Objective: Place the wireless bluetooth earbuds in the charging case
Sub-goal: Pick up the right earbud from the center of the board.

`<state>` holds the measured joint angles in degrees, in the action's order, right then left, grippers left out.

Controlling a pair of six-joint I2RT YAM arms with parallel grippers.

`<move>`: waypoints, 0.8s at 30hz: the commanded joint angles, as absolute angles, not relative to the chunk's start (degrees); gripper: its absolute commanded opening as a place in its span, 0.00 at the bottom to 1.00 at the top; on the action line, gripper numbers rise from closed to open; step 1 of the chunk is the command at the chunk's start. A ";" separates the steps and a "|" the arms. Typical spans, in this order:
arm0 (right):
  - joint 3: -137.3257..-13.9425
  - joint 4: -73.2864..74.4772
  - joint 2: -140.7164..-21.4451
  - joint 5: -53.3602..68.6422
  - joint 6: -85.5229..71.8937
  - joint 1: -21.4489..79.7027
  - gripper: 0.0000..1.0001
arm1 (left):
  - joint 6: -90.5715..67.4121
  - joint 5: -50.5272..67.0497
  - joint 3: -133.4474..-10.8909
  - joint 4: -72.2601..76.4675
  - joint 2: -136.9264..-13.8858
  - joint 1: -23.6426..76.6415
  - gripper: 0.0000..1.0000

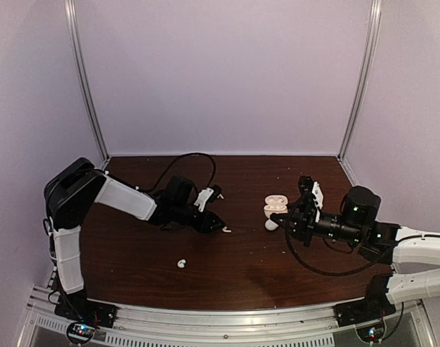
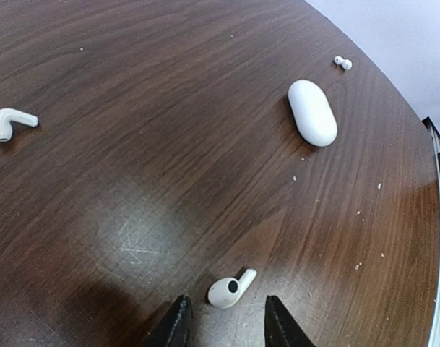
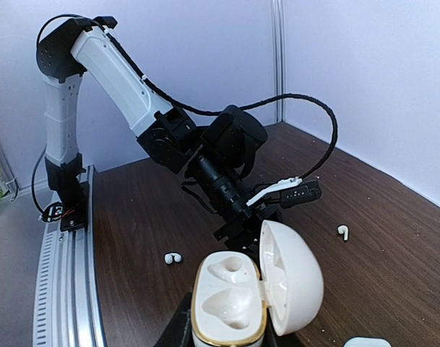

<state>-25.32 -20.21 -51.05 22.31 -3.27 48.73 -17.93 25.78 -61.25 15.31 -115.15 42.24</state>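
From above, the left tool is seen lowered beside an earbud on the worktop, and the right tool is set against the open charging case. At the left wrist, the fingers are held apart with the earbud ungripped between their tips. At the right wrist, the charging case is seen at the right tool; whether it is clamped cannot be told.
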 commanded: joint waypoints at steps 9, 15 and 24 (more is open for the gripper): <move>-24.87 -23.95 -52.34 24.91 -4.29 46.38 0.03 | -15.77 24.09 -62.66 19.60 -119.29 44.06 0.34; -24.71 -23.91 -52.54 25.04 -4.06 45.99 0.03 | -15.64 23.37 -62.90 19.98 -120.50 44.70 0.31; -24.79 -23.66 -52.89 25.35 -3.79 45.70 0.03 | -14.91 23.16 -63.28 19.64 -121.45 45.26 0.22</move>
<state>-25.21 -22.06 -52.82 24.53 -3.42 46.19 -16.05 24.01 -62.50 19.53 -120.07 44.80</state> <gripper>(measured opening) 0.241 0.233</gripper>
